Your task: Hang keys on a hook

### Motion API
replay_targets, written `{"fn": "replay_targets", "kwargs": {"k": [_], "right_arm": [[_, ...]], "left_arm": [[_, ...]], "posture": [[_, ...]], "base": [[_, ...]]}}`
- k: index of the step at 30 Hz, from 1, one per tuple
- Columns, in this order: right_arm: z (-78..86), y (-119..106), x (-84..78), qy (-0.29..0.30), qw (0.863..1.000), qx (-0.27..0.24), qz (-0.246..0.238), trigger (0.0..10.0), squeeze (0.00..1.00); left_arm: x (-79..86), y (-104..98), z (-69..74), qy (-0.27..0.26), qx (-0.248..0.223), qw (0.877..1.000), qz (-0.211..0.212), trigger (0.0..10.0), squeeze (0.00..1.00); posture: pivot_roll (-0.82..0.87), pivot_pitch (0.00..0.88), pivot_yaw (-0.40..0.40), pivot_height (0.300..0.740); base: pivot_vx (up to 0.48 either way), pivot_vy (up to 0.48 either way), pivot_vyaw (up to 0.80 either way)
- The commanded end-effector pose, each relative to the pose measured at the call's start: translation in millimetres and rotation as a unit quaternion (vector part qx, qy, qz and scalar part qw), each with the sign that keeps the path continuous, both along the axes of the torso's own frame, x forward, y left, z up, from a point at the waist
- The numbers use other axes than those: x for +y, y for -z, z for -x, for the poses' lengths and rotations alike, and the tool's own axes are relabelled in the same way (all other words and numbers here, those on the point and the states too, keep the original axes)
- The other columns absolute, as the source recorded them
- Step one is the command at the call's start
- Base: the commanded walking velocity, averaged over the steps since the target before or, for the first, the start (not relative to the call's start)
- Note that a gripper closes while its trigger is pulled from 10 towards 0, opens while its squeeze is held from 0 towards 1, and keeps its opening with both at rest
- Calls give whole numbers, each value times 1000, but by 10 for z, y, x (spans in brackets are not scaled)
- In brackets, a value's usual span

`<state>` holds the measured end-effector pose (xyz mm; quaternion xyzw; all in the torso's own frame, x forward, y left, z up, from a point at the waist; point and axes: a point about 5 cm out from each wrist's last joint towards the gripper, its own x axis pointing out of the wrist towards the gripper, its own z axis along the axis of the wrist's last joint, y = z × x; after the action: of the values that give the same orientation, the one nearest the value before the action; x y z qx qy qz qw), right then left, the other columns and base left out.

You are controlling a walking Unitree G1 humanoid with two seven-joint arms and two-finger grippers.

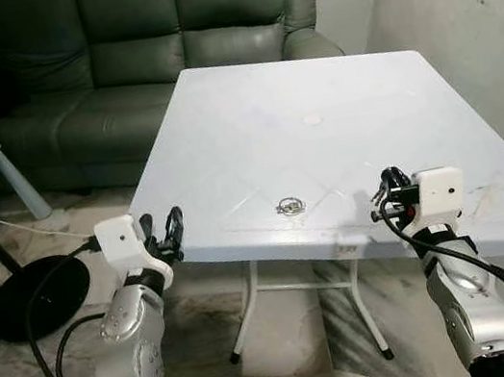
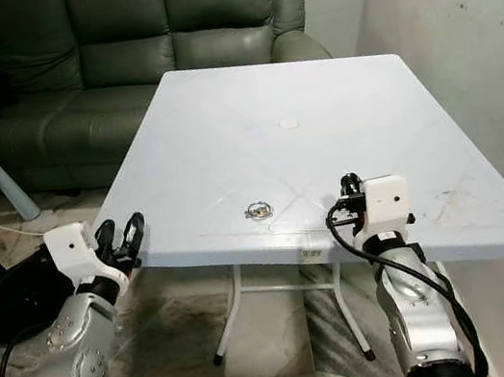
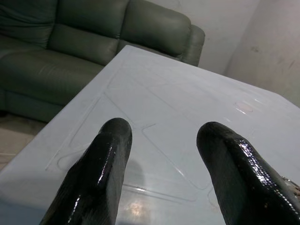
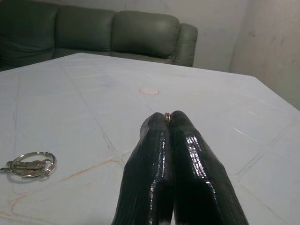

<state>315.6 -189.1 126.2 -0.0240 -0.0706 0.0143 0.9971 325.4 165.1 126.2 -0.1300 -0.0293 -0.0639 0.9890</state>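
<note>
While flat on the table (image 1: 313, 90), keys (image 1: 289, 205) between both grippers

head cameras above table (image 1: 335, 105), wrist cameras skimming it

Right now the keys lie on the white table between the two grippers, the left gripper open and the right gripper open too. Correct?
Not quite. The right gripper is shut, its fingers pressed together in the right wrist view. The rest holds: the keys lie on the white table between the grippers, and the left gripper is open.
</note>
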Motion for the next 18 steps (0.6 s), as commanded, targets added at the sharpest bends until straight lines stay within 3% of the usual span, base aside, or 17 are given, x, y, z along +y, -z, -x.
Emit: {"fn": "replay_targets", "kwargs": {"k": [1, 4, 11, 18], "right_arm": [[-38, -45, -2, 3, 1000, -6, 10, 10000, 0], [-57, -20, 36, -4, 1000, 6, 10, 10000, 0], [-82, 18, 54, -7, 1000, 17, 11, 10000, 0], [-21, 85, 151, -18, 999, 29, 7, 10000, 0]], "left_arm": [[7, -21, -28, -1, -3, 1000, 4, 10000, 0], [10, -24, -51, -2, -2, 1000, 9, 10000, 0], [-6, 0, -59, -5, 2, 1000, 16, 10000, 0], [-9, 58, -59, -33, 25, 999, 34, 10000, 0]], "posture": [[207, 0, -23, 736], [209, 0, -23, 736], [211, 0, -20, 736], [200, 0, -21, 736]], "base": [[0, 285, 0], [0, 464, -156], [0, 480, -749], [0, 0, -769]]}}
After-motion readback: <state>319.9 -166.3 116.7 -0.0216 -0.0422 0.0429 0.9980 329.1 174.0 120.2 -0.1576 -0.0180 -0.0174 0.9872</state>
